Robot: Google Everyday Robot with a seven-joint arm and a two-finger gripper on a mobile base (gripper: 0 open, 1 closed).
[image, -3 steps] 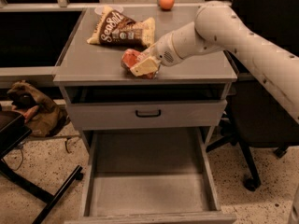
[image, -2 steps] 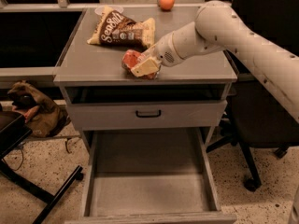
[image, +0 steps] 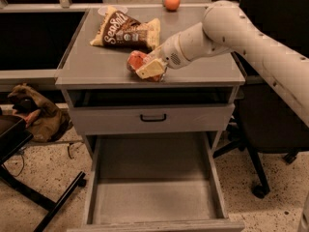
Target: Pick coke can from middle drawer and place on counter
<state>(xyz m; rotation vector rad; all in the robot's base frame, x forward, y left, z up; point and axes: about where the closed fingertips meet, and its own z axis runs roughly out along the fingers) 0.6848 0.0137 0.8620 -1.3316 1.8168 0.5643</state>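
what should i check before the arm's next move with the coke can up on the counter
1. coke can out of middle drawer: ok, drawer floor bare.
2. Can over counter: ok, at the gripper.
3. Can standing firm: cannot tell, gripper covers it.
4. Margin to counter's front edge: not ok, can sits close to it.
5. Can clear of chip bag: cannot tell, bag lies right behind.

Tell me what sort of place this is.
Probably an office or lab workspace: a grey drawer cabinet with its middle drawer open, an office chair on casters beside it, speckled hard floor. The gripper is at the coke can on the counter.
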